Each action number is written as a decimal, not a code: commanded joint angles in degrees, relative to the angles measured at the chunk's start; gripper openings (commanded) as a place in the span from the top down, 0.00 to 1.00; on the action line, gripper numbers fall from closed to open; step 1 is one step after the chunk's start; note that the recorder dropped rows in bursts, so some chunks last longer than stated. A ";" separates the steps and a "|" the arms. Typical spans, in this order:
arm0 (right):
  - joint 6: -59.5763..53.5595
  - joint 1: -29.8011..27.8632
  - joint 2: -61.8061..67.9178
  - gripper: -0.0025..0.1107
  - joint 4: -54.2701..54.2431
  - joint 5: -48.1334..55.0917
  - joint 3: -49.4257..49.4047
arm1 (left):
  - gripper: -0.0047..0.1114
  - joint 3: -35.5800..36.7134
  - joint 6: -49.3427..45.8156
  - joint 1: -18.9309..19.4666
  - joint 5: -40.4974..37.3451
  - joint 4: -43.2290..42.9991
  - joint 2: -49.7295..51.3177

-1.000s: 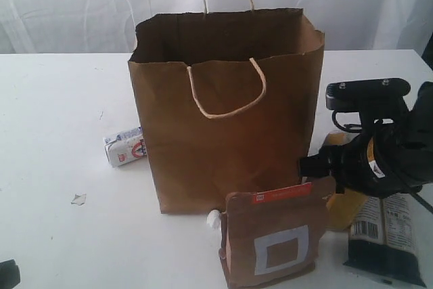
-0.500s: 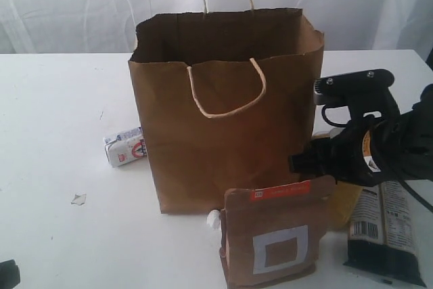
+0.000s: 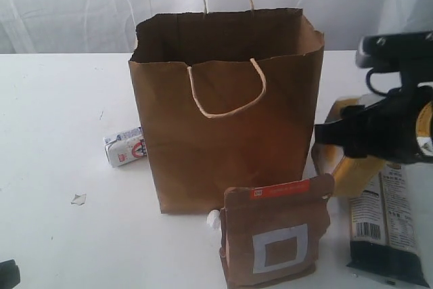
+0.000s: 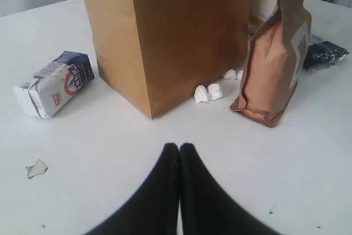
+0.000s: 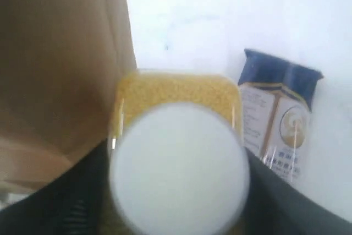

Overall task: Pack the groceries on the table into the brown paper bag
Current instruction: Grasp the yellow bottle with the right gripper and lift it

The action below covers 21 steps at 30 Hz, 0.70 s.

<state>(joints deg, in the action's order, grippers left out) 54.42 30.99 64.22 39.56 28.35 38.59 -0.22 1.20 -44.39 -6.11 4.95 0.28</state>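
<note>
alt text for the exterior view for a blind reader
A tall brown paper bag stands open on a white table, while the right gripper clamps a yellow-grain bottle beside it. A brown pouch stands in front, a small white-blue carton lies to the bag's left, and a long dark-blue packet lies at far right.

white table (image 3: 54,133) | brown paper bag (image 3: 223,120) upright | carton (image 3: 125,147) beside bag | pouch (image 3: 274,235) before bag | dark-blue packet (image 3: 389,228) flat

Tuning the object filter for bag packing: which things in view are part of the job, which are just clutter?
Job: brown paper bag, small white-blue carton, brown pouch with white square, yellow-grain bottle, long dark-blue packet, table.
Lying about: torn scrap, white crumpled bits at the bag's base, white curtain behind.
</note>
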 commanded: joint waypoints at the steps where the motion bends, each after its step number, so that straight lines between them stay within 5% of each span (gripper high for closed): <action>1: -0.25 -0.33 -8.86 0.98 8.09 -1.41 3.56 | 0.96 0.22 0.03 -0.32 0.02 0.14 -0.28; 10: -0.50 -0.21 -12.01 0.98 13.63 -6.29 17.46 | 0.96 0.22 0.03 -0.32 0.02 0.14 -0.28; 21: -0.50 1.39 -0.93 0.98 12.32 -14.78 28.50 | 0.96 0.22 0.03 -0.32 0.02 0.14 -0.28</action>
<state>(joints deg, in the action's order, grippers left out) 54.32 31.27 61.47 50.86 17.82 64.17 -0.22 1.20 -44.39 -6.11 4.95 0.28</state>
